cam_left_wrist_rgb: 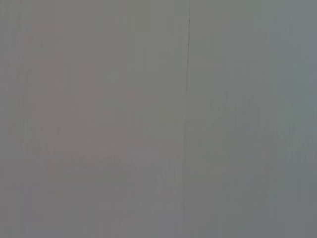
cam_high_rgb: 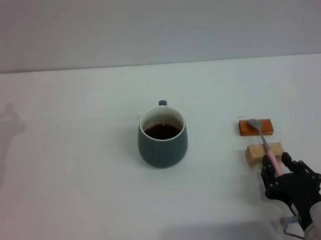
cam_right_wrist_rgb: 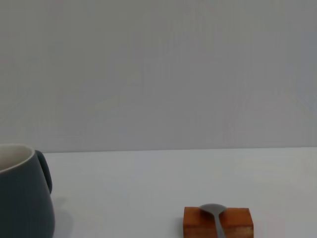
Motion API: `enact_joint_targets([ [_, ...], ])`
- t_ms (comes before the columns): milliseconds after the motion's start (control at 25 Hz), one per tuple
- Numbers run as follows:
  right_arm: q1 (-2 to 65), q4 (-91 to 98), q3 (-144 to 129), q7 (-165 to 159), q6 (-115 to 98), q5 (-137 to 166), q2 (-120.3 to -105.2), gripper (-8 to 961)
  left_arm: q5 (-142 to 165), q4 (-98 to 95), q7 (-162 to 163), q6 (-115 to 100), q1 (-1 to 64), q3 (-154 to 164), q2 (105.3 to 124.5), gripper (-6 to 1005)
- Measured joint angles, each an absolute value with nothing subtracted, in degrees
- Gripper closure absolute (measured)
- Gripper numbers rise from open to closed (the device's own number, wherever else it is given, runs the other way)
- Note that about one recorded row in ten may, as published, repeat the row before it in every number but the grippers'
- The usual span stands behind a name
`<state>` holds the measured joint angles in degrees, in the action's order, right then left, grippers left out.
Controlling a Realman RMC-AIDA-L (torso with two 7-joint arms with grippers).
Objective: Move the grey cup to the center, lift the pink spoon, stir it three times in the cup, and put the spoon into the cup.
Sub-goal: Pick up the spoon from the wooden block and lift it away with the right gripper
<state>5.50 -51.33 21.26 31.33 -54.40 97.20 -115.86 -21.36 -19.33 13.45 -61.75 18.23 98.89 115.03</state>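
Jaws of our right gripper (cam_high_rgb: 276, 169) sit around the pale pink handle of the pink spoon (cam_high_rgb: 263, 141), not yet gripping it; its grey bowl rests on the orange block (cam_high_rgb: 256, 127), its neck across the tan block (cam_high_rgb: 264, 153); the grey cup (cam_high_rgb: 162, 137), mid-worktop (cam_high_rgb: 72, 173), holds dark brown liquid.

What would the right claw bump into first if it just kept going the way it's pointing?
Probably the tan wooden block under the pink spoon, whose handle the right claw already reaches; the orange block lies beyond.
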Motion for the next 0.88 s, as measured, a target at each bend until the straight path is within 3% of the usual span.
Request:
enact_joint_targets([
  [880, 5.88, -51.41, 21.89, 31.45, -52.94, 97.28, -115.75, 652, -21.36, -19.34, 13.45, -61.78, 18.19, 98.6, 115.13, 995],
])
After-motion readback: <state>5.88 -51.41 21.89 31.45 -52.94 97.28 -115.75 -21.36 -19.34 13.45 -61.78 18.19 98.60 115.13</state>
